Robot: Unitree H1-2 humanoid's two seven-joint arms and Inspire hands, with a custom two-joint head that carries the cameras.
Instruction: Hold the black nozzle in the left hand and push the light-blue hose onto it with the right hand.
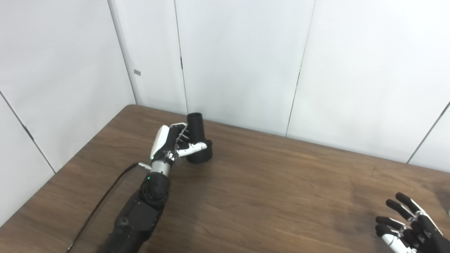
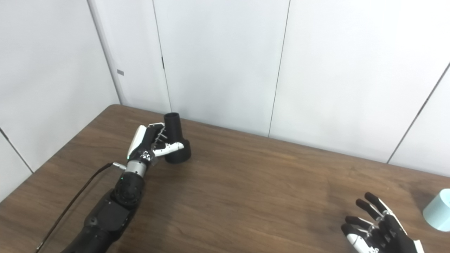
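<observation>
The black nozzle (image 1: 197, 127) stands upright on the brown table (image 1: 267, 182) at the back left, narrow neck up and wide base down. My left hand (image 1: 169, 142) is closed round it: the thumb lies across its front and the fingers are behind its left side. My right hand (image 2: 376, 228) hovers open at the bottom right, fingers spread and holding nothing. The light-blue hose (image 2: 438, 210) lies at the right edge of the right eye view, a short way right of that hand; only its round end shows.
White wall panels (image 1: 239, 63) close off the table's back and left edges. A dark cable (image 1: 102, 201) runs from my left wrist down across the table to the bottom edge of the picture.
</observation>
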